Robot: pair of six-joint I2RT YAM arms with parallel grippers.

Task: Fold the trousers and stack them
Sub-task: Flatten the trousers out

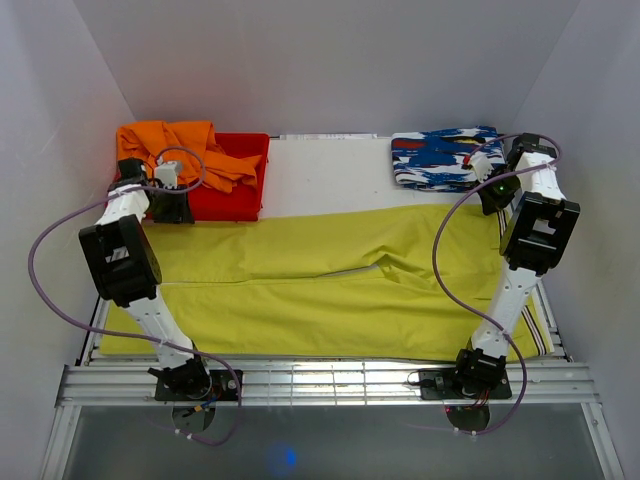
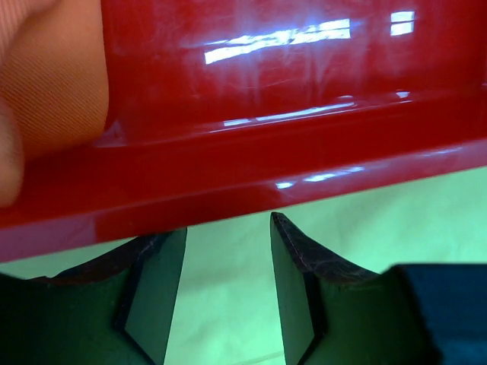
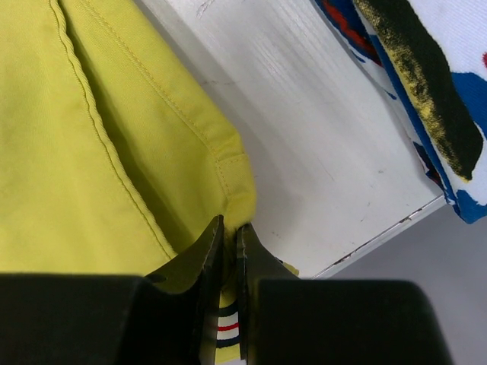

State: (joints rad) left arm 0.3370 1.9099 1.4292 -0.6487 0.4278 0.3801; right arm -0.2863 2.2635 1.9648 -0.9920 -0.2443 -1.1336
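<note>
The yellow-green trousers (image 1: 330, 285) lie spread flat across the table, with the striped waistband (image 1: 541, 335) at the right edge. My left gripper (image 1: 170, 207) is at their far left corner, against the front of the red bin. In the left wrist view it (image 2: 228, 226) is open, with cloth (image 2: 221, 296) showing between and below the fingers and nothing pinched. My right gripper (image 1: 497, 195) is at the far right corner. In the right wrist view it (image 3: 230, 225) is shut on the trousers' corner (image 3: 152, 137), and a bit of striped band (image 3: 228, 331) shows between the fingers.
A red bin (image 1: 238, 190) holding an orange garment (image 1: 175, 145) stands at the back left; its wall (image 2: 266, 91) is right ahead of my left fingers. A folded blue, white and red patterned cloth (image 1: 440, 160) lies at the back right, and it also shows in the right wrist view (image 3: 434, 84). The white table edge (image 3: 380, 236) is close by.
</note>
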